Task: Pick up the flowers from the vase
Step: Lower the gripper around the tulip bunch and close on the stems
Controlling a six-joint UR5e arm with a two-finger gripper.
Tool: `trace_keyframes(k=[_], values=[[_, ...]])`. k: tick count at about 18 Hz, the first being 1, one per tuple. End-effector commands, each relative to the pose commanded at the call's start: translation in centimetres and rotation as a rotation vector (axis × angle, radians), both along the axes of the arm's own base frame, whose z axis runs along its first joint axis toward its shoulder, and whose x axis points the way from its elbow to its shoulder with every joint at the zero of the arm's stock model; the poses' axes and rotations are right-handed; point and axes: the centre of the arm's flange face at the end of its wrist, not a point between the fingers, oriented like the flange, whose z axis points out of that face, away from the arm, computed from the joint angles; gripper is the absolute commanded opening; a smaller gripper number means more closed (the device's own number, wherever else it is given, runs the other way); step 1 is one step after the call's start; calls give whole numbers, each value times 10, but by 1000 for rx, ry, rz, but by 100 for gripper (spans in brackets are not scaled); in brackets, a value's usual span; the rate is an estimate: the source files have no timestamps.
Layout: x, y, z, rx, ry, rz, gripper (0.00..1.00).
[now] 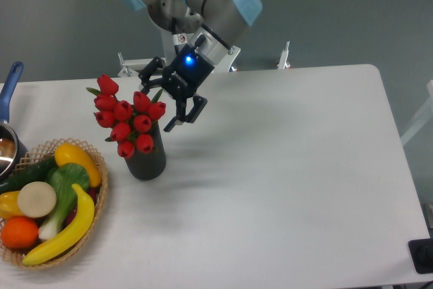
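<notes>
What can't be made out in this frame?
- Flowers' stems: hidden inside the vase and behind the buds.
- Gripper: open, but whether a finger touches the buds is unclear from this single view.
- Pot: cut off by the left edge.
- Black object: cut off at the right edge.

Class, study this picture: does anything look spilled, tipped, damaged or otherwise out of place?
Nothing stands out. The vase stands upright with the flowers in it, the basket holds its produce, and the open gripper hovers beside the blooms.

A single fixed camera looks down from the desk's [284, 187] front edge toward the arm's base at the far edge — most of the desk in view, mid-distance.
</notes>
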Motion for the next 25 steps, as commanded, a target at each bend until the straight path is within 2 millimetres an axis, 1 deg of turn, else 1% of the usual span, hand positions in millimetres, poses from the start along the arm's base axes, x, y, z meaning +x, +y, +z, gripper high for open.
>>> trace_keyframes(k=[2,4,6,7,8,9,10,11,12,13,16,18,21,23,25], values=[[-1,8,4,24,-14,-15,100],[-2,10,5,37,-22,-18,100],[2,13,5,37,-22,-28,100],[5,14,6,38,-21,-35,95],[5,14,6,38,-19,-35,82],[5,14,5,37,-19,-37,64],[5,15,6,38,-16,-37,40],[3,16,8,42,-10,-39,19],[1,17,9,44,-1,-41,2],[-4,20,10,43,1,-41,0],[-9,24,18,54,16,-40,0],[-10,25,22,60,20,-40,0],[-10,25,22,61,15,-39,0],[-11,23,25,67,16,-35,0],[-10,22,32,92,8,-33,0]])
